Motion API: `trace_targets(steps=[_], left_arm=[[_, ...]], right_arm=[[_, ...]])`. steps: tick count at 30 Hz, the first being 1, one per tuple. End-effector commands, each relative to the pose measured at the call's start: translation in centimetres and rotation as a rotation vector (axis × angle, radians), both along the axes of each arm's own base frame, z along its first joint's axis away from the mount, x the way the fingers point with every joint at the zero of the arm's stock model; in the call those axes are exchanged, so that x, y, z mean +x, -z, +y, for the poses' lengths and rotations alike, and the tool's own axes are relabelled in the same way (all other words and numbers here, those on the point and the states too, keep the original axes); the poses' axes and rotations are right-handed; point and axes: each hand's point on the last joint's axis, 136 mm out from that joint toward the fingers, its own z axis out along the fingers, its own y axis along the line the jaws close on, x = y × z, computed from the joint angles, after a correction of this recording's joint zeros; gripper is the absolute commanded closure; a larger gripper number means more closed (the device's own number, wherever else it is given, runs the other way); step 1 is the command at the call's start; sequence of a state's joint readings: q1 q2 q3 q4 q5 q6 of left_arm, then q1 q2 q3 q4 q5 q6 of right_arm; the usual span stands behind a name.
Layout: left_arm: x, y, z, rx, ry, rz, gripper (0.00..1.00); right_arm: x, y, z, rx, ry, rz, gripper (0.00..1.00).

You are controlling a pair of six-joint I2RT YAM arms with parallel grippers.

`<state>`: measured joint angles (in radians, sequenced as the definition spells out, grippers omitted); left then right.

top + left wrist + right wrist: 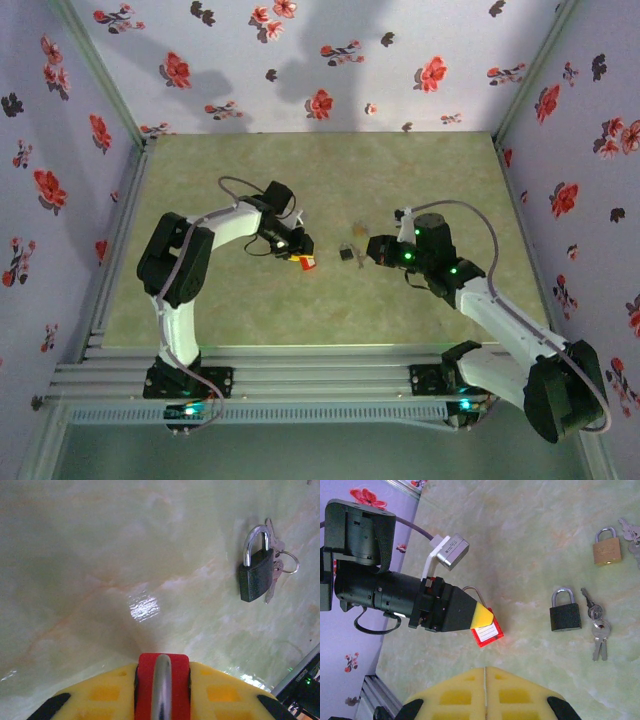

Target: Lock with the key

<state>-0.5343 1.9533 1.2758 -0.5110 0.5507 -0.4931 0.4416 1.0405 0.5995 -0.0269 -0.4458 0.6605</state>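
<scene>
Right gripper (485, 672), jaws closed and empty, faces the black padlock (565, 612). To that padlock's left, the left gripper (484, 616) clamps the red padlock (488, 634). Keys (597, 630) lie just beside the black padlock. Beyond it, the right wrist view takes in a brass padlock (606, 547).

Red padlock (487, 635) sits clamped in the left gripper (483, 619), black padlock (565, 611) lies flat, keys (597, 630) just beside it.

Black padlock (565, 615) and keys (597, 630) lie in the gap between left pincer (302, 257) and right pincer (369, 250); far bench (320, 170) lies open
</scene>
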Motion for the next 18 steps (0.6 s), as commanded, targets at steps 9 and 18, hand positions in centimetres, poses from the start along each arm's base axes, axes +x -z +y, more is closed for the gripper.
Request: trace_targets(steps=[9,18], left_arm=[[0.29,0.54,0.31,0.022,0.013,0.013,0.69],[0.33,0.7,0.61,0.043,0.013,0.012,0.63]], right_arm=[[-0.25,0.25,0.5,-0.016,-0.028,-0.027,1.0],[-0.46,0.2,0.7,-0.022,-0.038,-0.032,1.0]])
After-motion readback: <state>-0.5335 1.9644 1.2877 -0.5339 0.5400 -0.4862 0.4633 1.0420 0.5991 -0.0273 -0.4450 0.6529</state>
